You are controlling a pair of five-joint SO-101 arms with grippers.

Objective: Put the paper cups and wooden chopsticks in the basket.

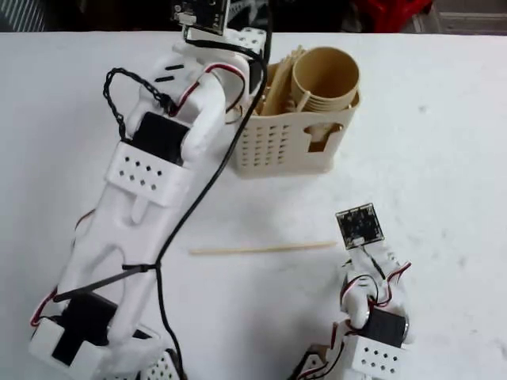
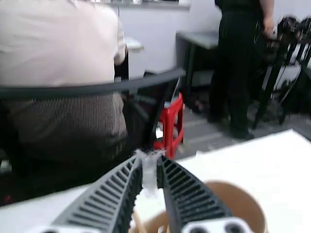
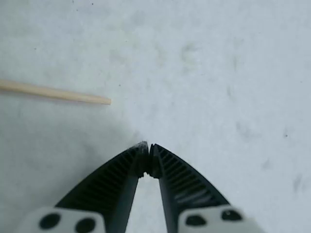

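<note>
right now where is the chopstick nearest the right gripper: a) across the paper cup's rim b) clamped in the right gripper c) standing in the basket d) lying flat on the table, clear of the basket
d: the chopstick lies flat on the table in front of the basket, and the right gripper near its tip is shut on nothing.

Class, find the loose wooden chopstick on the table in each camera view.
High view: the loose chopstick lies on the white table, apart from the basket.
Right wrist view: its end lies ahead of the right gripper.
Left wrist view: the paper cup instead.
Shared landmark: that table.
</note>
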